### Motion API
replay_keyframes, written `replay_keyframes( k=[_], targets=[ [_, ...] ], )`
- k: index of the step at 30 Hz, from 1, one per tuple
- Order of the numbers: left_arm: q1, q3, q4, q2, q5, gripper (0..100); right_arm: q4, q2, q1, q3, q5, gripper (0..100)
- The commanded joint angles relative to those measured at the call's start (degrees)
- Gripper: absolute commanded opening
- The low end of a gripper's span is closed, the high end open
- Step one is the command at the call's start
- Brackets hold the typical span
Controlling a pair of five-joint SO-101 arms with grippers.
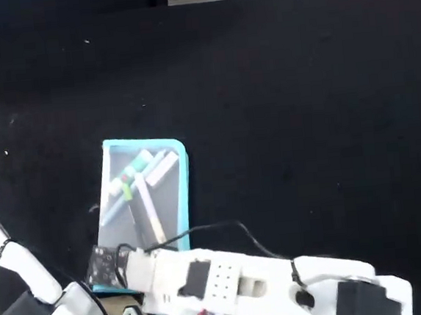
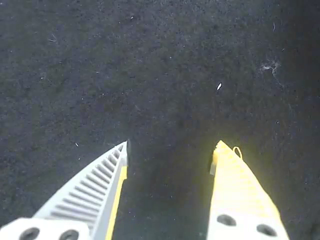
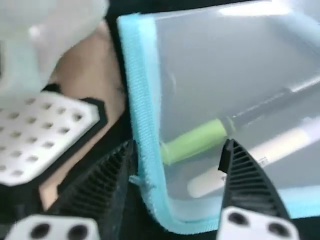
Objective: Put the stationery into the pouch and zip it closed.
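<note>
High view: your clear, blue-trimmed rectangular pouch [image 1: 143,143] lies on the black cloth [image 1: 300,83], white and green pens [image 1: 135,183] inside. Your right gripper [image 3: 180,147] straddles its blue corner, jaws apart; your left gripper [image 2: 172,152] gapes over bare cloth.

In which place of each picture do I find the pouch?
High view: pouch lies lower left of centre, its near end under the right arm.
Left wrist view: bare black mat ahead of the left gripper.
Right wrist view: pouch just ahead of the open right gripper.
Shared landmark: green pen cap inside the pouch.
</note>
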Motion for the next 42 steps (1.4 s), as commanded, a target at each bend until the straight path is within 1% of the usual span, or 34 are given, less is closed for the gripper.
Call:
replay_keyframes(
  k=[1,4,6,9,13,16,19,22,24,27,29,31,33,36,42],
  targets=[
    [-0.57,-3.21,-0.44,-0.97,0.62,27,-0.35,2.24,7.03,-2.24,0.09,27.3],
    [-0.57,-3.21,-0.44,-0.97,0.62,27,-0.44,2.24,12.57,-3.21,0.18,27.3],
    [-0.31,-3.21,-0.44,-0.97,0.53,27,-0.09,2.24,15.03,-4.00,2.11,27.3],
    [-0.22,-3.21,-0.44,-0.97,0.53,27,-0.35,2.24,17.14,-5.49,5.01,27.3],
    [-0.22,-3.12,-0.44,-0.97,0.53,27,0.26,2.24,20.66,-8.22,5.80,27.3],
    [-0.04,-2.86,-0.44,-0.97,0.53,27,4.84,2.15,21.71,-10.51,5.45,27.3],
    [0.04,-2.86,-0.44,-0.97,0.53,27,11.43,0.66,21.54,-12.70,5.36,27.3],
    [0.04,-2.86,-0.44,-0.97,0.53,27,15.30,-4.53,21.01,-11.47,5.01,27.3],
    [0.04,-2.86,-0.44,-0.97,0.44,27,16.79,-9.71,20.57,-9.63,2.29,27.3],
    [0.04,-2.86,-0.44,-0.97,0.44,27,19.69,-18.95,17.67,-6.37,-0.70,27.2],
    [0.04,-2.86,-0.44,-0.97,0.44,27,21.45,-24.31,13.36,-2.77,-1.23,27.2],
    [0.04,-2.86,-0.44,-0.97,0.44,27,21.19,-28.35,8.70,2.07,-2.20,27.2],
    [0.04,-2.86,-0.44,-0.97,0.44,27,18.73,-30.64,5.98,6.46,-4.40,27.2],
    [0.04,-2.86,-0.44,-0.97,0.44,27,13.54,-31.34,5.71,10.86,-8.62,27.2],
    [0.04,-2.86,-0.44,-0.97,0.44,27,8.00,-28.97,5.80,13.41,-14.86,27.2]
  ],
)
